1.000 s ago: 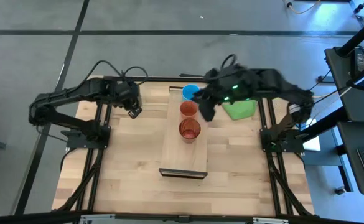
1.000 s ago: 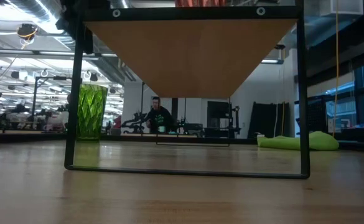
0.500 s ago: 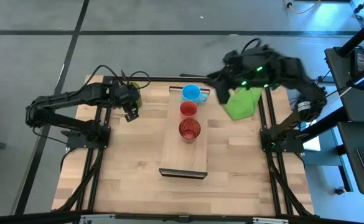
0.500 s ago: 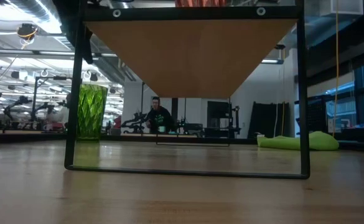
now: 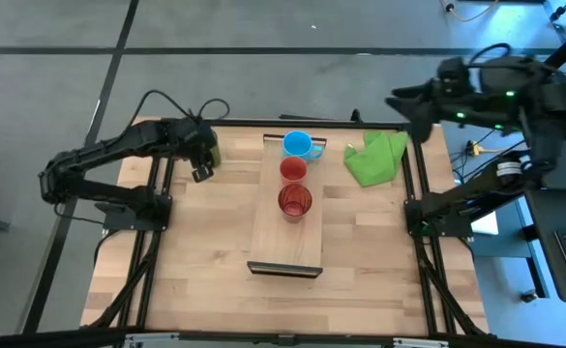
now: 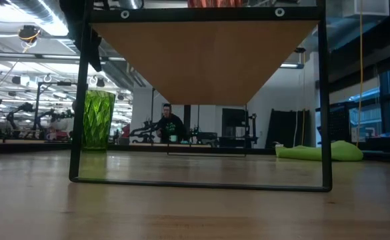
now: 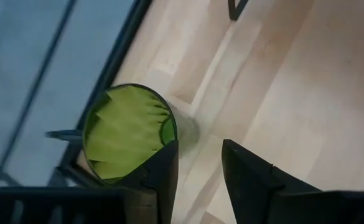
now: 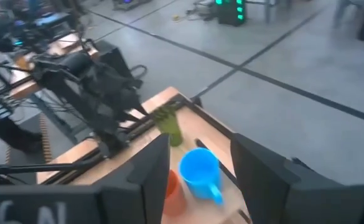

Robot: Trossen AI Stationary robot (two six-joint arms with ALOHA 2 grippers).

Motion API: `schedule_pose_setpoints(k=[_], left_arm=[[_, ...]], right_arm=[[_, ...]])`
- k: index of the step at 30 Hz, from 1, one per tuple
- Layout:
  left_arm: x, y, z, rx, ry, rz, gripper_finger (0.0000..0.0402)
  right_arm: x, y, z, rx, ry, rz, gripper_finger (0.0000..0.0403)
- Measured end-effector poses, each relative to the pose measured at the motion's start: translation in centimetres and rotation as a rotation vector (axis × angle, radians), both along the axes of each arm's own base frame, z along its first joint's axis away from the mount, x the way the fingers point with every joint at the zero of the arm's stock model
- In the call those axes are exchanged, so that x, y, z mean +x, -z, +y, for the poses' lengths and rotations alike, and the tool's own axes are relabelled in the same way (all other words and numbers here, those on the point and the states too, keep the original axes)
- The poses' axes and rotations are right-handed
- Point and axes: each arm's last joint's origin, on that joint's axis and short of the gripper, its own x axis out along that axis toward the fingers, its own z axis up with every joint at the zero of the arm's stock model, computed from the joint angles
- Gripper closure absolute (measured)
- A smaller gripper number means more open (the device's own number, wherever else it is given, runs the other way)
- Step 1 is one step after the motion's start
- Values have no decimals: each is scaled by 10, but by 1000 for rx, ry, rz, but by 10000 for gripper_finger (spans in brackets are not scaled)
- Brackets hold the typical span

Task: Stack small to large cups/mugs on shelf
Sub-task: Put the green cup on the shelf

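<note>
The shelf (image 5: pixel 287 242), a light wood plank, lies in the middle of the table. On it stand a light blue mug (image 5: pixel 297 145), a small red cup (image 5: pixel 293 169) and a translucent red tumbler (image 5: pixel 295 202) in a row. The olive-green tumbler (image 7: pixel 127 132) stands upright on the table at the far left; it also shows in the low view (image 6: pixel 99 120). My left gripper (image 7: pixel 197 165) is open just above and beside it. My right gripper (image 8: pixel 200 162) is open and empty, high beyond the table's far right corner (image 5: pixel 410 104). My left gripper has one finger (image 7: pixel 164 163) at the near side of the olive-green tumbler's rim (image 7: pixel 169 127), coming from above. I cannot tell whether it touches the rim. The tumbler stands upright on the table.
A bright green cloth (image 5: pixel 374 159) lies on the table at the far right, to the right of the shelf. In the low view the shelf's dark bracket (image 6: pixel 78 100) frames the picture. A person (image 6: pixel 170 125) sits far off in the room behind.
My right gripper has drawn back from over the blue mug, up and toward the table's far right corner, and now hangs beyond the table's edge. My left gripper has stayed by the olive-green tumbler. The cups on the shelf have not moved.
</note>
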Motion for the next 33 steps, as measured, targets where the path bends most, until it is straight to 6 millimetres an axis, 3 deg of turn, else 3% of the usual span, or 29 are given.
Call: schedule_pose_setpoints(k=[5, 10, 21, 33], left_arm=[[-8, 3, 17, -115, 8, -29, 283], [-8, 11, 29, -197, 17, 13, 285], [7, 28, 45, -166, 70, 131, 283], [2, 29, 52, -193, 80, 121, 297]], right_arm=[[-31, 2, 2, 26, 66, 12, 232], [-41, 4, 3, 35, 106, 26, 232], [-30, 12, 1, 49, 112, 84, 232], [-20, 21, 0, 60, 132, 130, 232]])
